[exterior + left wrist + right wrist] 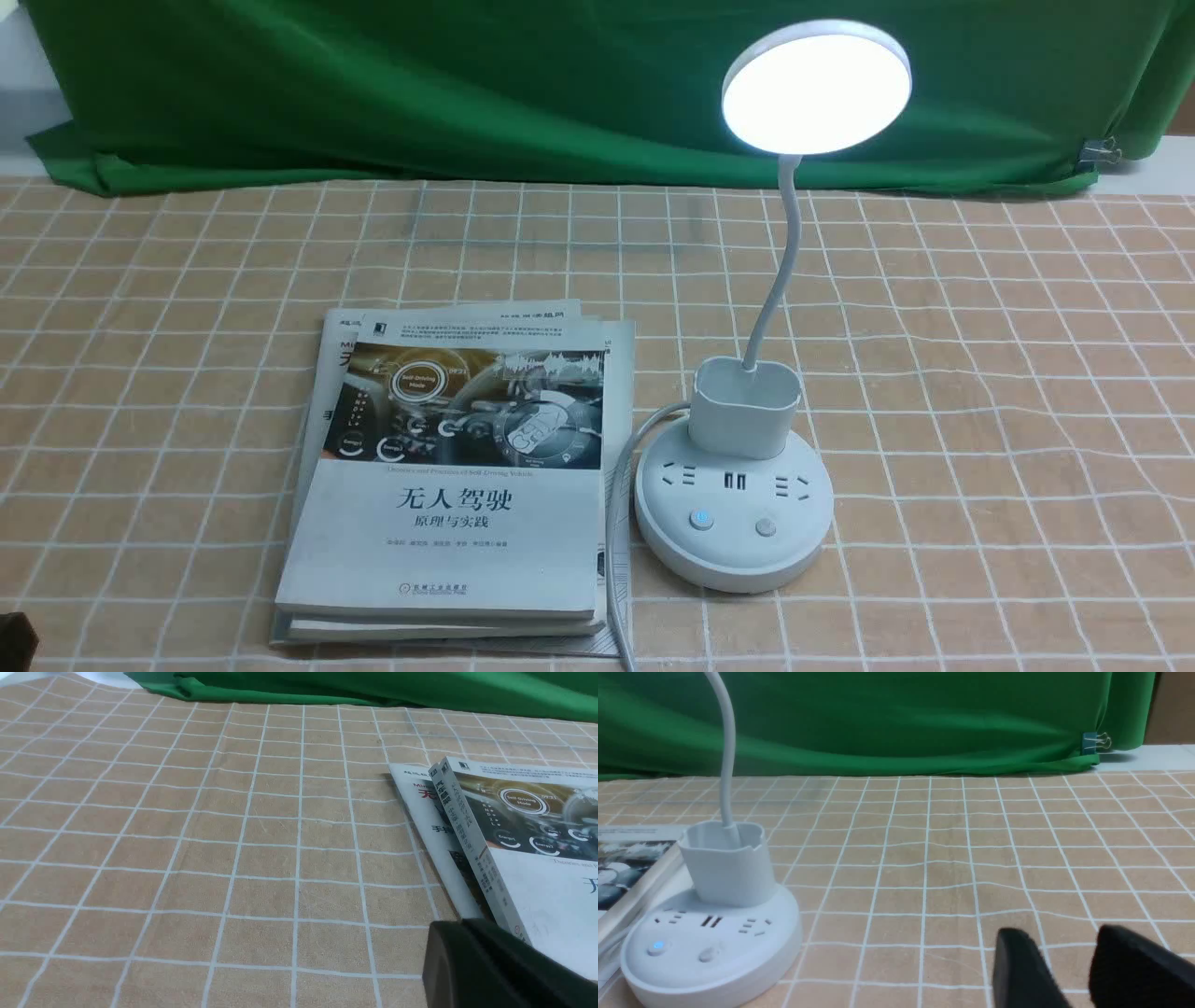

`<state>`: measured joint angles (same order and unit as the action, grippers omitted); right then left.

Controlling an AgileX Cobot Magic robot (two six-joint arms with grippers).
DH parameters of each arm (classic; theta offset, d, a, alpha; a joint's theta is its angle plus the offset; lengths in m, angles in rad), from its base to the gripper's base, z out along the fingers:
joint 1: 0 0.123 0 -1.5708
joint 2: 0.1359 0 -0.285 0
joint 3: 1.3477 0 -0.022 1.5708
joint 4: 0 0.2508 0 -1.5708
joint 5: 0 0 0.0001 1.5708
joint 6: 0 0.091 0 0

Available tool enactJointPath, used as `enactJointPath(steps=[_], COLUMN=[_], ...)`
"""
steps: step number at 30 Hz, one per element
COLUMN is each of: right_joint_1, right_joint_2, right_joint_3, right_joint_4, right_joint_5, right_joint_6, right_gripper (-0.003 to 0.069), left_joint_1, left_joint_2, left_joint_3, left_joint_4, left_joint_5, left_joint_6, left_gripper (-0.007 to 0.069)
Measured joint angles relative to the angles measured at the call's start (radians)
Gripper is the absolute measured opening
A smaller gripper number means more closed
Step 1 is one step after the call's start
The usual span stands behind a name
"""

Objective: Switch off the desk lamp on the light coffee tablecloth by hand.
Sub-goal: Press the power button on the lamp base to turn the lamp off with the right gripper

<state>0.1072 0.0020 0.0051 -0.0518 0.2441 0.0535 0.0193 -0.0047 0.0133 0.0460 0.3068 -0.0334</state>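
The white desk lamp (733,523) stands on the light coffee tablecloth (980,373), right of centre. Its round head (817,89) is lit. On the base, the left button (700,520) glows blue and the right button (766,527) is unlit. In the right wrist view the lamp base (710,952) shows, with the head out of view. My right gripper (1064,940) is open and empty, low over the cloth and apart from the base. My left gripper (462,926) is shut and empty beside the books.
A stack of books (448,485) lies just left of the lamp, and the lamp's white cord (616,523) runs between them. The stack also shows in the left wrist view (514,849). A green cloth backdrop (467,84) hangs behind, held by a clip (1102,149).
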Motion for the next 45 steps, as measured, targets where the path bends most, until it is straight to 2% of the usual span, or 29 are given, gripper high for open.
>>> enactJointPath(steps=[32,35,37,40,43,45], right_joint_1=[0.0,0.0,0.0,0.0,0.0,0.0], right_joint_2=[0.0,0.0,0.0,0.0,0.0,0.0], right_joint_3=[0.0,0.0,0.0,0.0,0.0,0.0], right_joint_4=[0.0,0.009,0.036,0.086,0.097,0.099], right_joint_5=[-0.003,-0.054,-0.109,-0.244,-0.314,-0.355], right_joint_6=[0.0,0.016,0.094,0.358,0.495,0.527], right_gripper=[0.0242,0.0242,0.0242,0.0242,0.0242,0.0242], left_joint_1=[0.0,0.0,0.0,0.0,0.0,0.0], left_joint_2=[0.0,0.0,0.0,0.0,0.0,0.0], left_joint_3=[0.0,0.0,0.0,0.0,0.0,0.0], left_joint_4=[0.0,0.0,0.0,0.0,0.0,0.0], left_joint_5=[0.0,0.0,0.0,0.0,0.0,0.0], left_joint_6=[0.0,0.0,0.0,0.0,0.0,0.0], left_gripper=[0.0005,0.0005,0.0005,0.0005,0.0005,0.0005])
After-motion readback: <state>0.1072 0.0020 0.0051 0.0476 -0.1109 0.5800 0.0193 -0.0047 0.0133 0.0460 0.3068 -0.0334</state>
